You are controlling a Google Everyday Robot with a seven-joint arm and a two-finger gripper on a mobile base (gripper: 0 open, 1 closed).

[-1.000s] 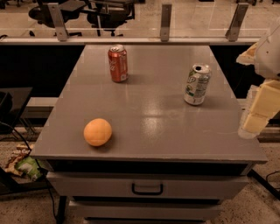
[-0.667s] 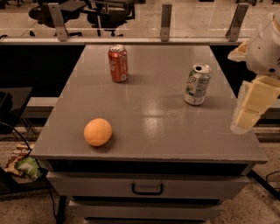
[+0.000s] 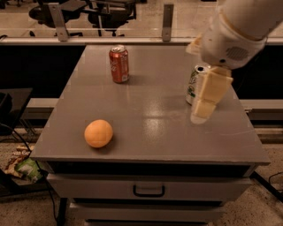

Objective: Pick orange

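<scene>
The orange is a round, smooth fruit lying on the grey table near its front left edge. My gripper hangs from the white arm that comes in from the upper right. It sits over the right part of the table, pointing down and to the left, well to the right of the orange and apart from it. It holds nothing that I can see.
A red soda can stands at the back left of the table. A green-and-white can stands at the right, partly hidden behind my gripper. A drawer with a handle is below the table top. Office chairs stand beyond a rail.
My arm has swung left from the table's right edge to over the table, now in front of the green-and-white can. The orange and cans have not moved.
</scene>
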